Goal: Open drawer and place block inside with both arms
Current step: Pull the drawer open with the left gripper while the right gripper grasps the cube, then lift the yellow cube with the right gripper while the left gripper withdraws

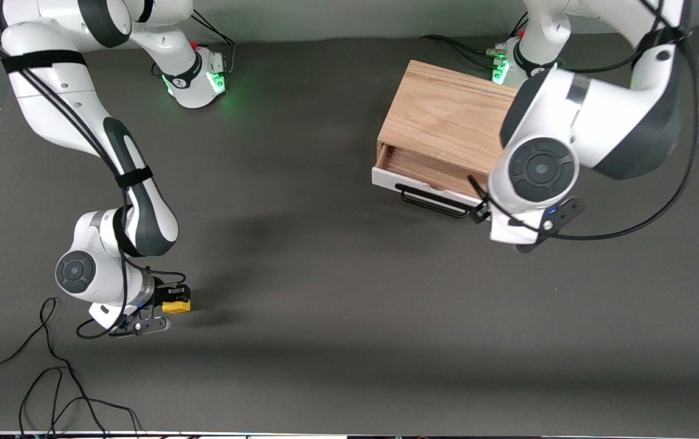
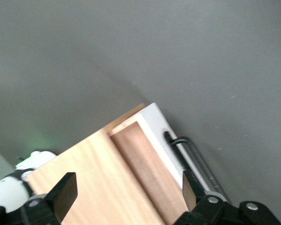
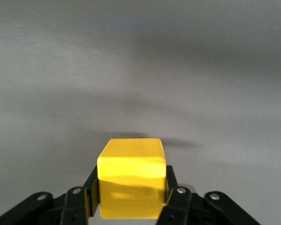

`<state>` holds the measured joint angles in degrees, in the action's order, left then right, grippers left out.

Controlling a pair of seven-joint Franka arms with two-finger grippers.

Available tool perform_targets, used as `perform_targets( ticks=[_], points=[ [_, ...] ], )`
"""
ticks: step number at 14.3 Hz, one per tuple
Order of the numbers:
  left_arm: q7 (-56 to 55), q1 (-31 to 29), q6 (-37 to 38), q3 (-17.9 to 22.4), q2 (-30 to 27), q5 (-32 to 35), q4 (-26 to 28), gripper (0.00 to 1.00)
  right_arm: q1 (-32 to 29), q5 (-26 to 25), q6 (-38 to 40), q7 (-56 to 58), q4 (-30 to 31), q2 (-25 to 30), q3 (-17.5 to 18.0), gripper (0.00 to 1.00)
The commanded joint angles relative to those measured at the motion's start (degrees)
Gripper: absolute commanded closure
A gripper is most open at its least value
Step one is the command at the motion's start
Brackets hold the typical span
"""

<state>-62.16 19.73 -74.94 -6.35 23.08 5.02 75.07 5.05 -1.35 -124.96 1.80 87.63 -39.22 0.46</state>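
Observation:
The wooden box (image 1: 447, 116) stands toward the left arm's end of the table. Its drawer (image 1: 422, 174) is partly pulled out, showing the white front (image 1: 413, 185), the black handle (image 1: 431, 204) and the wood interior. My left gripper (image 1: 482, 211) hovers over the drawer's front edge. In the left wrist view it (image 2: 127, 190) is open and empty above the box top (image 2: 93, 173) and the drawer interior (image 2: 145, 164). My right gripper (image 1: 166, 300) is shut on the yellow block (image 1: 177, 302), low over the table toward the right arm's end. The block (image 3: 131, 176) sits between the fingers (image 3: 173, 187).
Loose black cables (image 1: 50, 378) lie on the table near the front camera at the right arm's end. The two green-lit bases (image 1: 203, 79) (image 1: 501, 67) stand along the edge farthest from the camera. Dark table surface (image 1: 325, 274) stretches between the block and the drawer.

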Motion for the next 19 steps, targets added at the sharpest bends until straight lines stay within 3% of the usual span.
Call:
perform_targets(
  ticks=[1,6,9,14,17,19],
  points=[
    [6.67,0.04,4.35,-0.24,-2.06,0.43,0.78,0.0,3.37,-0.32,12.5,-5.38,-9.46,0.81,-0.02,1.0],
    [23.88,-5.83,6.21,-0.06,-9.44,0.43,1.04,0.0,12.24,0.9,29.4,-19.7,-23.18,1.08,0.15,1.0],
    [35.06,-11.54,5.6,-0.06,-11.29,0.43,0.96,0.0,17.87,2.13,33.37,-30.24,-28.56,1.16,0.94,1.0],
    [52.03,-19.37,2.35,-0.06,-15.07,0.53,0.78,0.0,24.9,4.16,32.77,-55.27,-33.57,2.22,8.75,1.0],
    [53.99,-22.36,-3.7,0.02,-15.43,-3.51,3.23,0.0,33.41,3.64,26.28,-66.63,-33.93,1.78,8.95,1.0],
    [54.86,-23.34,-10.11,-0.06,-17.27,-4.14,8.66,0.0,38.34,2.5,21.45,-72.61,-33.41,0.55,8.68,1.0]
  ],
)
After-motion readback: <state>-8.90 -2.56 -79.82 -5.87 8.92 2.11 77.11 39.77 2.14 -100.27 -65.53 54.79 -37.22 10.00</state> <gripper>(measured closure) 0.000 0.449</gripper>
